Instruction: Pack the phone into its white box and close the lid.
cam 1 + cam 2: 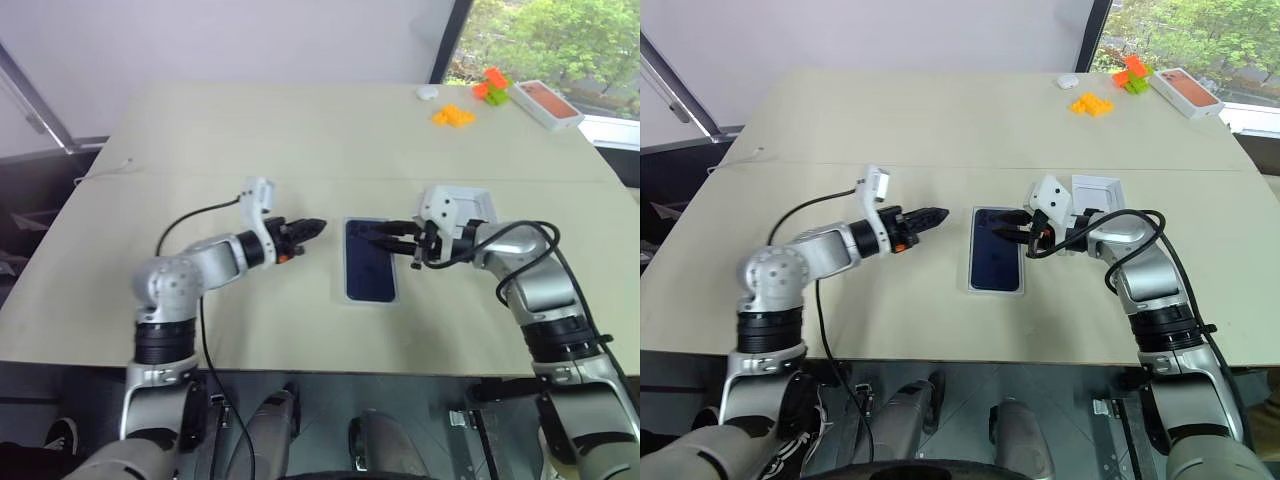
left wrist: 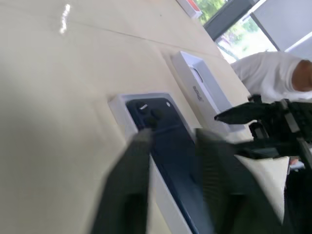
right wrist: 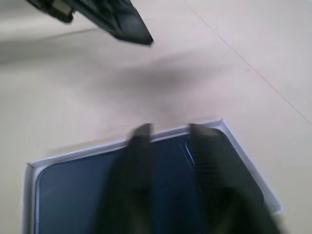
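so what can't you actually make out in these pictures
- White box: the phone lying in it hides its insert tray in both eye views.
- Lid: the right arm covers its near part in the eye views; its outer face is not seen.
- Right tool: whether its tips touch the phone.
- Small white thing at the table's far edge: too small to name.

Silver-grey metal arms with rounded joint housings and black ribbed bands at the elbows. White camera block atop each wrist. Slim black two-fingered left gripper (image 1: pixel 312 229) and right gripper (image 1: pixel 368 237), a small orange mark behind the left one. Black cables looping loosely along both forearms, lower left and lower right of frame.
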`<state>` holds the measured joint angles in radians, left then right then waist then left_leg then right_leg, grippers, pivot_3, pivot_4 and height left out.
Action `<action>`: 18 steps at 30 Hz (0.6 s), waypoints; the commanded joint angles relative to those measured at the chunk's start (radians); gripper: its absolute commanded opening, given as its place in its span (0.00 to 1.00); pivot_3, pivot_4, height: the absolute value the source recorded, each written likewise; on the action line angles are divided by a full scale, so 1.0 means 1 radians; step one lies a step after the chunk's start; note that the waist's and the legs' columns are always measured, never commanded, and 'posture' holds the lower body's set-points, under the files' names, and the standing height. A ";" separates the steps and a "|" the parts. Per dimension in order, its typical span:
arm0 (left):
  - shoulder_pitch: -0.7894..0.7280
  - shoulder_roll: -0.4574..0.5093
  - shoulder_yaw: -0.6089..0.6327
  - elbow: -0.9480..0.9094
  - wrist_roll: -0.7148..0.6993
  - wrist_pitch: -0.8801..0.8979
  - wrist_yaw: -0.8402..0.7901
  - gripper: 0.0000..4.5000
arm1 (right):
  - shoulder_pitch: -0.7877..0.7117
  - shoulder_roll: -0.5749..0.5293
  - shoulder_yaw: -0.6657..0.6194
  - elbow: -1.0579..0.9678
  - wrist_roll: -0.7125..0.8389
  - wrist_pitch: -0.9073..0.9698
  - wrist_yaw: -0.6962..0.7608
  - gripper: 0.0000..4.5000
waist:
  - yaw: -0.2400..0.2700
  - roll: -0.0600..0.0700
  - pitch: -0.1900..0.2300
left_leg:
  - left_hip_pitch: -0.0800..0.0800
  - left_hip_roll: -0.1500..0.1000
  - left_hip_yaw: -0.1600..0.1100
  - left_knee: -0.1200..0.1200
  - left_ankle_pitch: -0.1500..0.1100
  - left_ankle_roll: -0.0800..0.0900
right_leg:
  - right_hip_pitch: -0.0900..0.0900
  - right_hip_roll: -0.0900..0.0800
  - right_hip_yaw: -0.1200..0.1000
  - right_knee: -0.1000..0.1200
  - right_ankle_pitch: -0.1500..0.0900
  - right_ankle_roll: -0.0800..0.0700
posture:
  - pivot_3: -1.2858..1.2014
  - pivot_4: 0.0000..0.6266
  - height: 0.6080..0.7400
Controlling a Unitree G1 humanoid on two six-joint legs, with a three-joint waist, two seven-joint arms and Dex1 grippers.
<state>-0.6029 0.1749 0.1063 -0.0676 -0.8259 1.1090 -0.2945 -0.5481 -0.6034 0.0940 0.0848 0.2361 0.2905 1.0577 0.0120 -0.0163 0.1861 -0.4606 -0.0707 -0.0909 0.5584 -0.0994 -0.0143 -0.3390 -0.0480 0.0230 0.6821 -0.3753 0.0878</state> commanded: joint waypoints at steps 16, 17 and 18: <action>0.005 -0.024 -0.188 0.086 0.223 -0.111 -0.092 0.00 | 0.055 0.000 0.054 0.023 -0.169 -0.111 -0.118 0.01 | -0.011 0.002 -0.001 | 0.003 0.001 0.000 0.000 0.000 0.000 | 0.003 0.001 0.000 0.001 0.000 0.000 | 0.52 0.24 1.00; 0.000 -0.031 -0.156 0.077 0.212 -0.119 -0.081 0.00 | 0.045 -0.008 0.045 0.026 -0.162 -0.112 -0.113 0.01 | -0.011 0.002 -0.001 | 0.003 0.001 0.000 0.000 0.000 0.000 | 0.003 0.001 0.000 0.001 0.000 0.000 | 0.52 0.24 1.00; -0.003 -0.035 -0.130 0.074 0.207 -0.114 -0.069 0.00 | 0.038 -0.014 0.038 0.028 -0.156 -0.108 -0.108 0.01 | -0.010 0.002 -0.001 | 0.003 0.001 0.000 0.000 0.000 0.000 | 0.002 0.001 0.000 0.001 0.000 0.000 | 0.52 0.24 1.00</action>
<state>-0.5926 0.1418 -0.0743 0.0449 -0.6017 1.0020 -0.3754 -0.4815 -0.6073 0.1709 0.1267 0.0578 0.1799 0.9452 0.0019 -0.0145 0.1852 -0.4583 -0.0701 -0.0918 0.5586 -0.0995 -0.0145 -0.3374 -0.0472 0.0229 0.6829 -0.3753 0.0876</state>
